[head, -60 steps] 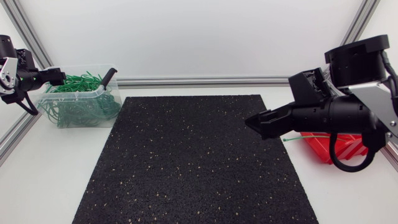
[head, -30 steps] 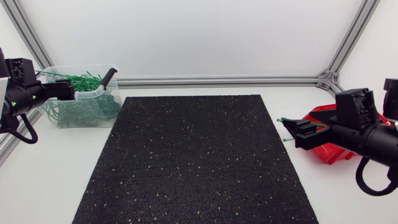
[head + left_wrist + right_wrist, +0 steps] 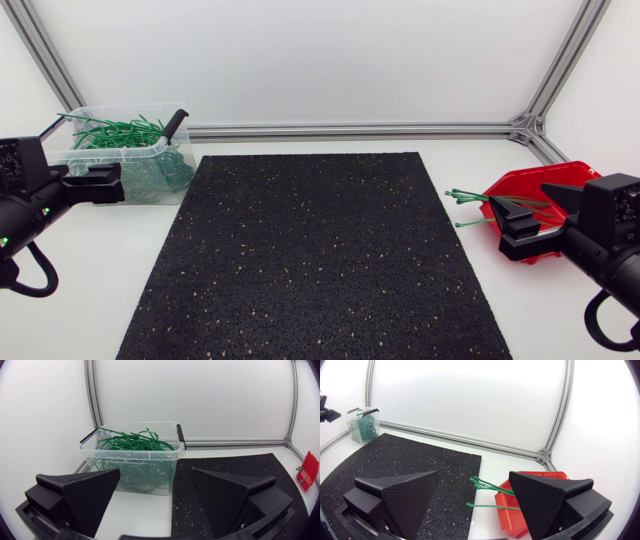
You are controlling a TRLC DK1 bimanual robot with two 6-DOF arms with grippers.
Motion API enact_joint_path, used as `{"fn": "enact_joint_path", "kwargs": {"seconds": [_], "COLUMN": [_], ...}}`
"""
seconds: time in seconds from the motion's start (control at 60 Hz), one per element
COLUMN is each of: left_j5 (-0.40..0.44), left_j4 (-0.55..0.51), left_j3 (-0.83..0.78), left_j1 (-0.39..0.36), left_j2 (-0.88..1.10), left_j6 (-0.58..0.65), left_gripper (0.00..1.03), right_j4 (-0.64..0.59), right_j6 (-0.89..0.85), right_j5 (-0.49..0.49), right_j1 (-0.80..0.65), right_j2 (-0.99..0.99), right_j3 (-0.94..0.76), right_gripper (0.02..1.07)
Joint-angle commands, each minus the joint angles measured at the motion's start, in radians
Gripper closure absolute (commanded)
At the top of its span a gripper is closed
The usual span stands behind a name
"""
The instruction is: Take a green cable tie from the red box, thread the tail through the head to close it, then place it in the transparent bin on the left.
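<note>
My arms have both drawn back outward. Thin green cable ties (image 3: 468, 197) jut from the glossy red box (image 3: 530, 185) at 3 o'clock; the clear bin (image 3: 110, 151) at 10 holds looped ones. I see my left gripper (image 3: 156, 472) and right gripper (image 3: 474, 475) gaping, empty

A black rubber mat (image 3: 310, 260) flecked with pale specks lies flat on the white desk (image 3: 100, 290), between the left hand (image 3: 112, 184) and the right hand (image 3: 508, 230).
</note>
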Motion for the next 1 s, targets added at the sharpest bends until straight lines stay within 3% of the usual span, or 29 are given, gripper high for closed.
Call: {"fn": "enact_joint_path", "kwargs": {"seconds": [0.0, 0.383, 0.983], "left_j5": [-0.002, -0.007, 0.030], "left_j4": [-0.004, -0.050, -0.094], "left_j3": [-0.062, -0.243, -0.407], "left_j1": [-0.011, -0.068, -0.080], "left_j2": [-0.054, -0.373, -0.673], "left_j6": [-0.029, -0.052, -0.050], "left_gripper": [0.04, 0.04, 0.04], "right_j4": [0.016, 0.043, 0.078], "right_j6": [0.002, 0.082, 0.187], "right_j5": [0.014, 0.052, 0.103], "right_j1": [-0.006, 0.004, 0.016], "right_j2": [-0.046, -0.237, -0.488], "right_j3": [-0.047, -0.167, -0.325], "right_gripper": [0.06, 0.06, 0.06]}}
